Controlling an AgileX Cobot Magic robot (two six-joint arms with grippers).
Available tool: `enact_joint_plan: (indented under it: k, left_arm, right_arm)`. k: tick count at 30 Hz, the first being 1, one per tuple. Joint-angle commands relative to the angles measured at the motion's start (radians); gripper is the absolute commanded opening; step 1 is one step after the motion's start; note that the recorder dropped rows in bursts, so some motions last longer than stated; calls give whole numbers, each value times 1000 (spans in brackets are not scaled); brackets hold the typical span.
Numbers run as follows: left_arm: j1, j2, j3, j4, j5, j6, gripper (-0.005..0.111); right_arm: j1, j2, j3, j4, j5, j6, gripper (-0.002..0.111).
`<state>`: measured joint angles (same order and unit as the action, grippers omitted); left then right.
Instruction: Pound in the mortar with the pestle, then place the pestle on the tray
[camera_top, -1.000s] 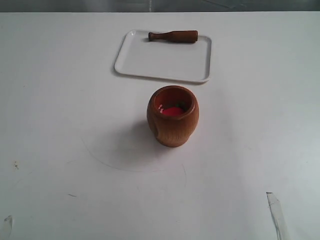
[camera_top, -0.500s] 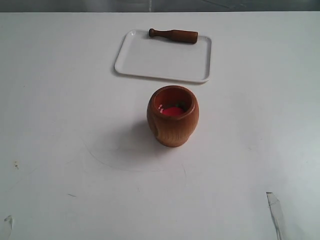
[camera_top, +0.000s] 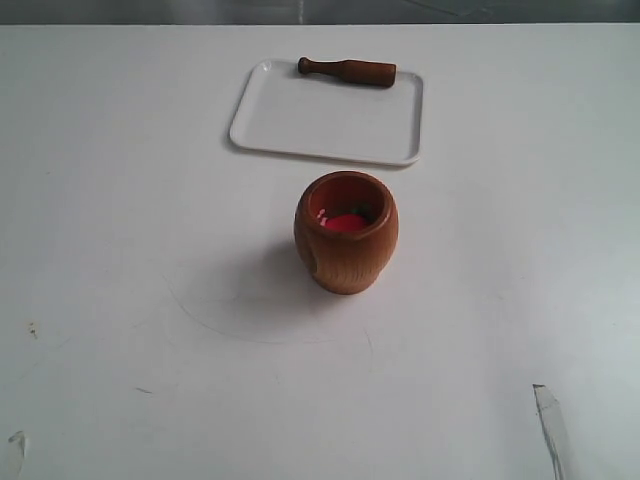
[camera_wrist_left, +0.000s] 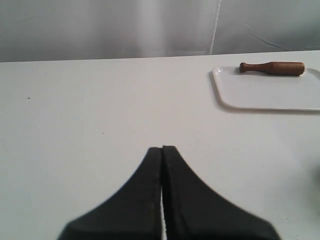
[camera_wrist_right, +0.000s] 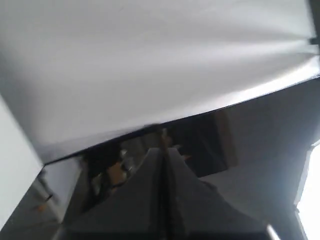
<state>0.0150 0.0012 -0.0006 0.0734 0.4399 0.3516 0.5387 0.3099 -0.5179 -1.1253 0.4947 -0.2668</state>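
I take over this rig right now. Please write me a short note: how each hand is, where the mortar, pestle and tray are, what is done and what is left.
Left hand: shut, empty, over the table, away from the things.
Right hand: shut, empty; its camera sees none of the things.
Mortar: upright, beside the tray, not touching it; something red inside.
Pestle: lying in the tray, along its far rim.
Done: pestle is on the tray. Whether the pounding took place cannot be told.
Left: probably nothing, if the pounding is confirmed.
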Motion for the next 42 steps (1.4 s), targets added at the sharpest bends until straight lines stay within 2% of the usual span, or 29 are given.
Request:
enact_joint_plan:
  k: [1, 3, 5, 10, 12, 15, 19, 23, 26, 29, 31, 35, 39, 42]
  left_arm:
    - [-8, -1, 1, -7, -3, -8, 0]
    - [-8, -1, 1, -7, -3, -8, 0]
    - [-8, -1, 1, -7, -3, -8, 0]
    - [-8, -1, 1, -7, -3, -8, 0]
    - [-8, -1, 1, -7, -3, -8, 0]
    - [-8, -1, 1, -7, -3, -8, 0]
    - [-8, -1, 1, -7, -3, -8, 0]
    - [-8, -1, 1, -7, -3, -8, 0]
    - [-8, -1, 1, -7, -3, -8, 0]
    - [-8, -1, 1, -7, -3, -8, 0]
    - [-8, -1, 1, -7, -3, -8, 0]
    - [-8, -1, 1, -7, -3, -8, 0]
    - [-8, -1, 1, -7, -3, -8, 0]
    - [-8, -1, 1, -7, -3, -8, 0]
  right_arm:
    - [1, 99, -6, 513, 200, -494, 0]
    - [1, 120, -8, 730, 189, -493, 0]
    - [1, 122, -8, 929, 67, -373, 0]
    - [1, 115, 0, 1326, -407, -50, 0]
    - [1, 115, 27, 1411, -534, -40, 0]
    - [1, 115, 113, 1422, -703, -40, 0]
    - [1, 115, 269, 1366, -817, 17, 0]
    - [1, 115, 431, 1095, -917, 223, 0]
    - [1, 115, 518, 870, -1154, 355, 0]
    - [1, 117, 518, 716, -1083, 448, 0]
    - [1, 117, 518, 718, -1057, 448, 0]
    - [1, 117, 518, 743, -859, 455, 0]
    - [1, 117, 518, 903, -696, 462, 0]
    - [1, 117, 518, 1058, -649, 461, 0]
